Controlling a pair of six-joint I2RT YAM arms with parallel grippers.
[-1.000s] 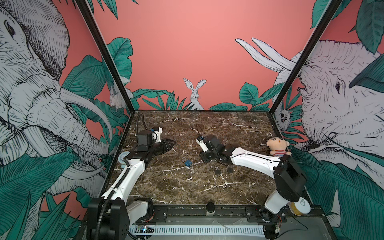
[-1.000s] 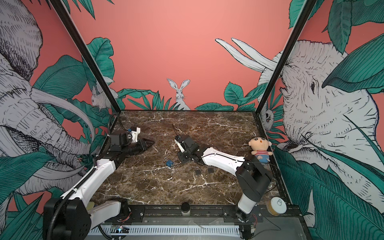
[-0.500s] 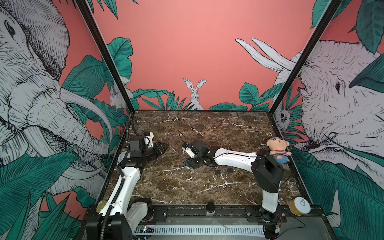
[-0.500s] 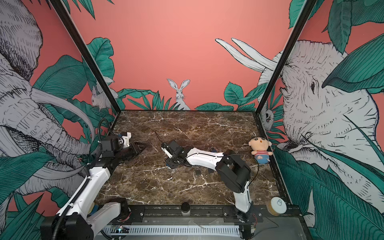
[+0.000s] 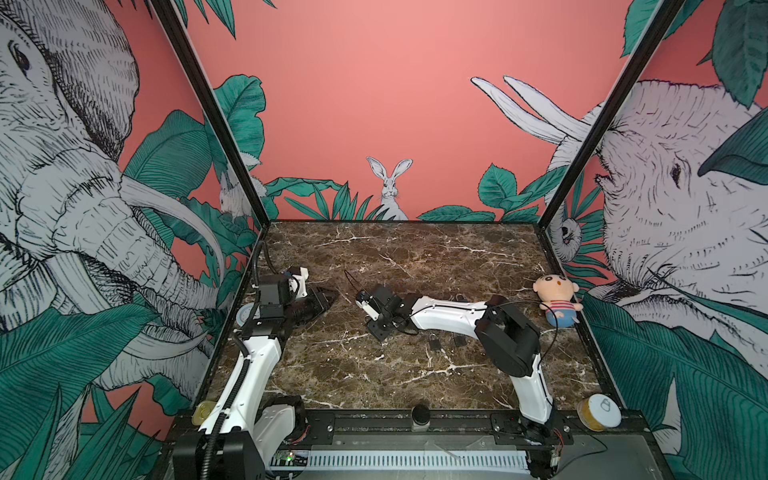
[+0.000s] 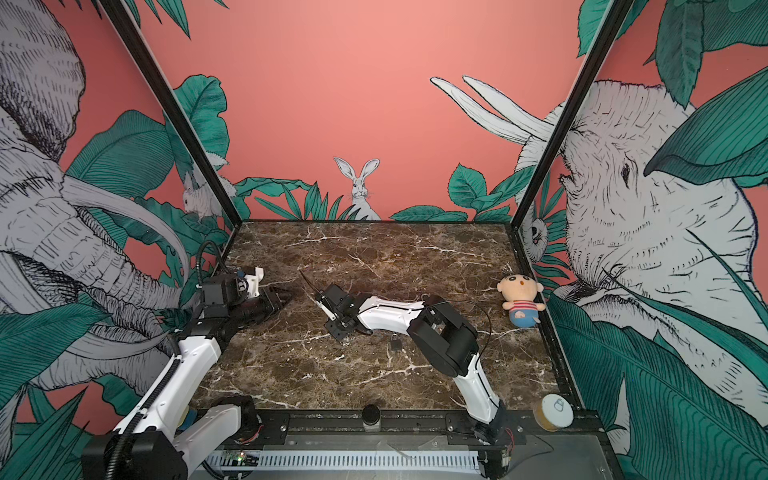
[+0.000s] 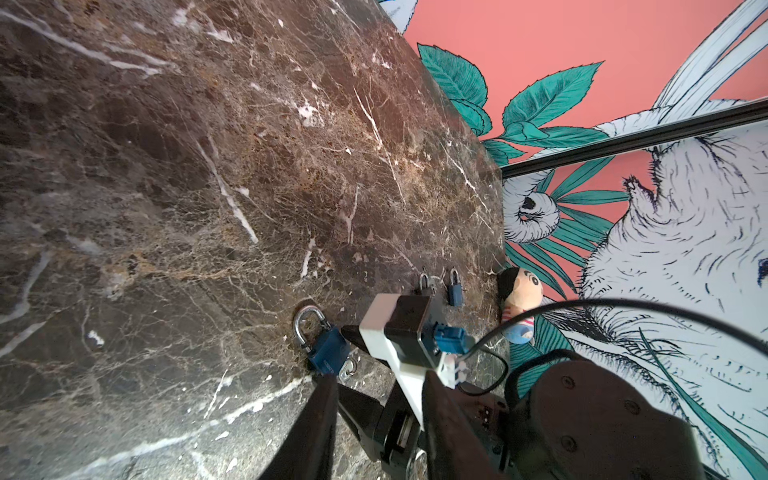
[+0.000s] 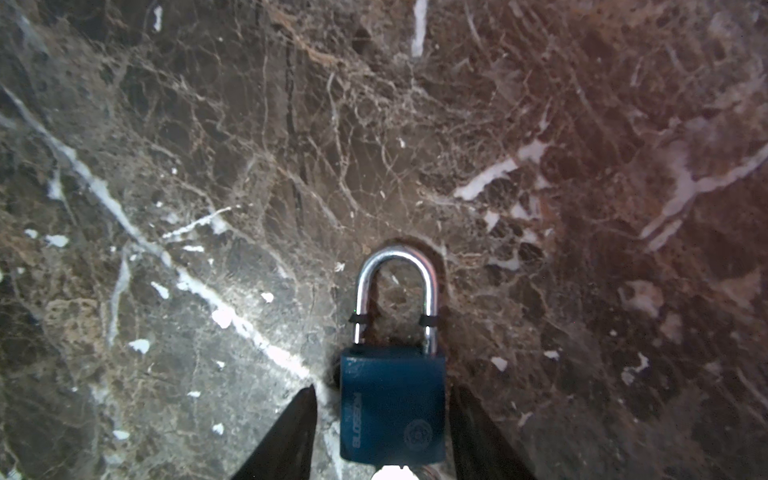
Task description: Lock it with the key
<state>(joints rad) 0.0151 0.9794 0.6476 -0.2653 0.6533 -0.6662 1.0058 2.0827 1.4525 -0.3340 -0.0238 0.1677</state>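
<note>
Right gripper point(image 8: 381, 388) now straddles blue padlock point(image 8: 392, 411)

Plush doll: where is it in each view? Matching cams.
In a top view: plush doll at the marble table's right edge.
In a top view: same spot, by the right wall.
Left wrist: beyond two small padlocks, at the table's edge.
Right wrist: not in it.
Shared landmark: the marble table, in all four.

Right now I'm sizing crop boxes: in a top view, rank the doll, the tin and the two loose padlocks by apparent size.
1. doll
2. tin, not far behind, but nearer the camera
3. left padlock and right padlock, alike
</note>
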